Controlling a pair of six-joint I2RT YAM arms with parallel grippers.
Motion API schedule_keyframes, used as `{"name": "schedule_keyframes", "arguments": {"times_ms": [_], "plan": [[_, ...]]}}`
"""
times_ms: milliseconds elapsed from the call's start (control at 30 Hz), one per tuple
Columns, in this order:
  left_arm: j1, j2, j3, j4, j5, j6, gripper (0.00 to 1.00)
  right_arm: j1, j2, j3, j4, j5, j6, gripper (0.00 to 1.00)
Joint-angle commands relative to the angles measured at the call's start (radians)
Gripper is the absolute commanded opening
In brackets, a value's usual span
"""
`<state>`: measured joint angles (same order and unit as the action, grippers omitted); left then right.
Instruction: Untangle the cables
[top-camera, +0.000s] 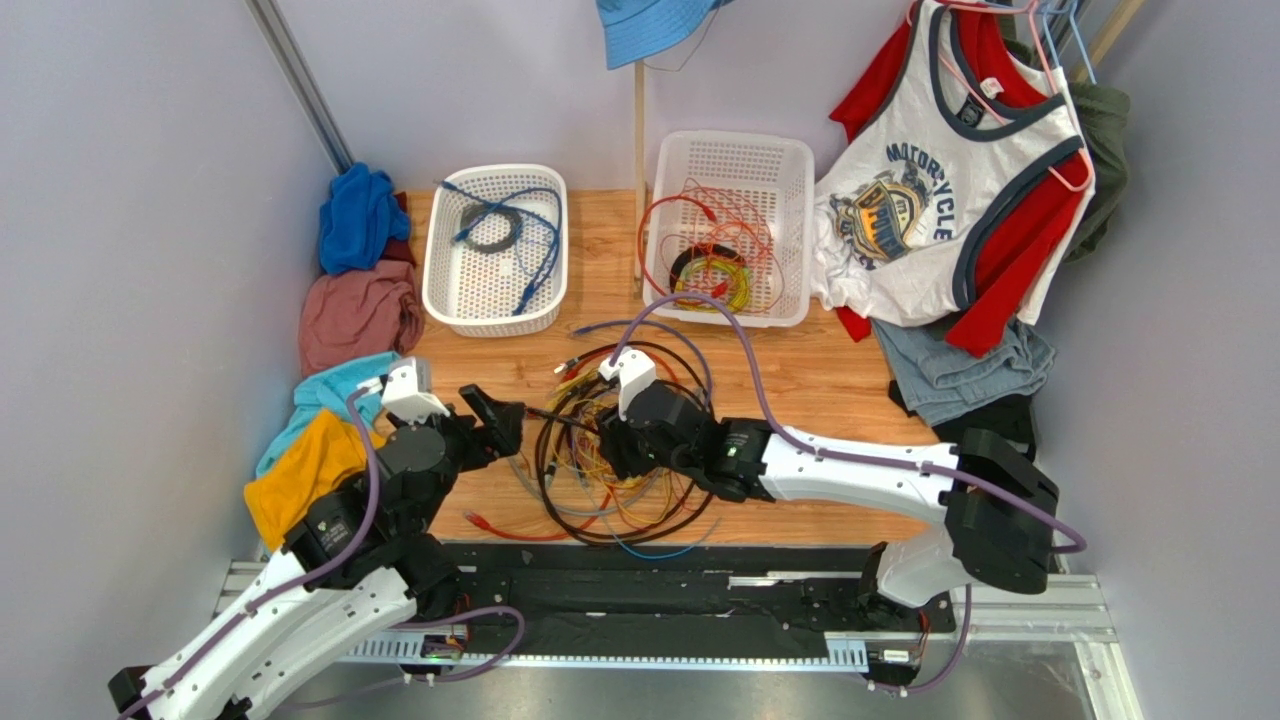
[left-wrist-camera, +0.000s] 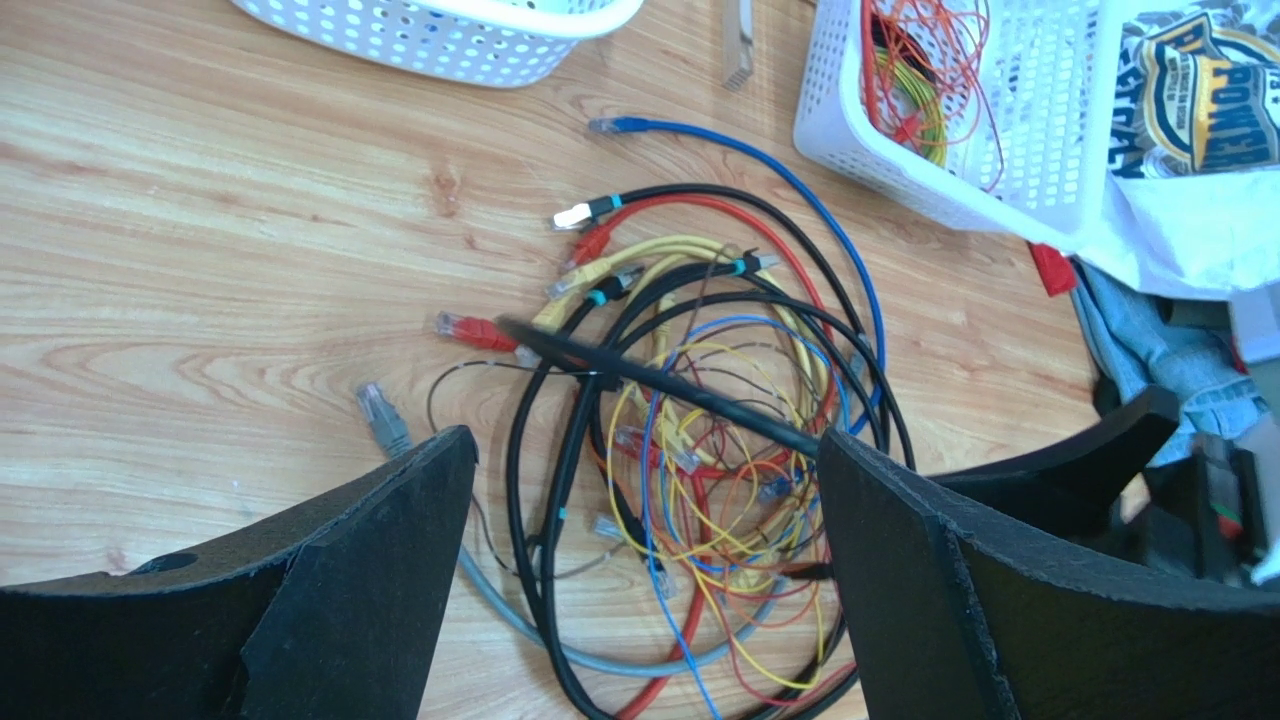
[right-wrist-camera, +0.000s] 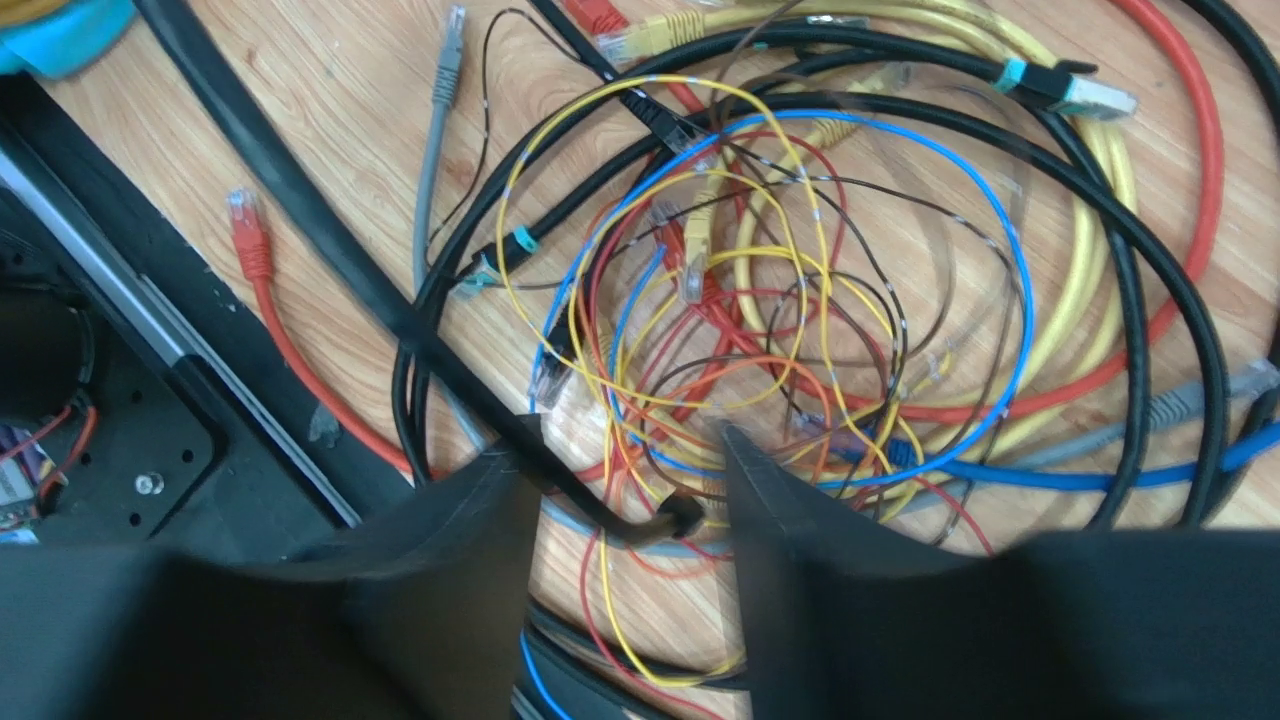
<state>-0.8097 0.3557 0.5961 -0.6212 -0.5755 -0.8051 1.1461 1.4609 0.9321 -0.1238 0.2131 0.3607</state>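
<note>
Top external shows the cables (top-camera: 624, 477) knotted mid-table, so I judge most untangling remains. My left gripper (top-camera: 501, 420), at their 9 o'clock, gapes empty. My right gripper (right-wrist-camera: 631, 450) straddles a black strand (right-wrist-camera: 286, 173), half-parted, seemingly unclamped.

White arms (top-camera: 857, 458), black joints (top-camera: 999, 518), purple wiring (top-camera: 751, 383), matte black hands (top-camera: 504, 423)

Black claws over a many-coloured tangle on pale wood
The cables (left-wrist-camera: 706, 450) run black, blue, red, orange, yellow and grey, a few with teal bands by the plugs; the bench (left-wrist-camera: 226, 225) is light brown with fine grain; the left basket (top-camera: 436, 263) and right basket (top-camera: 798, 225) are white, dotted with small holes; the left claw (left-wrist-camera: 646, 447) and right claw (right-wrist-camera: 628, 443) are matte black
</note>
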Motion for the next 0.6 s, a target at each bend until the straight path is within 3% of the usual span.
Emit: {"name": "schedule_keyframes", "arguments": {"times_ms": [0, 167, 300, 433, 567], "plan": [[0.004, -0.004, 0.041, -0.012, -0.041, 0.023, 0.93, 0.004, -0.121, 0.040, -0.051, 0.153, 0.020, 0.55], [0.004, 0.023, 0.037, 0.021, -0.029, 0.032, 0.93, -0.074, -0.218, 0.021, -0.129, 0.264, 0.050, 0.59], [0.004, 0.051, 0.034, 0.035, -0.004, 0.029, 0.93, -0.271, -0.226, -0.042, -0.119, 0.145, 0.141, 0.57], [0.004, 0.065, 0.018, 0.054, 0.023, 0.018, 0.93, -0.471, -0.140, -0.053, -0.085, 0.074, 0.179, 0.53], [0.004, 0.060, 0.005, 0.054, 0.035, 0.017, 0.93, -0.505, -0.032, -0.042, -0.071, 0.074, 0.167, 0.51]]}}
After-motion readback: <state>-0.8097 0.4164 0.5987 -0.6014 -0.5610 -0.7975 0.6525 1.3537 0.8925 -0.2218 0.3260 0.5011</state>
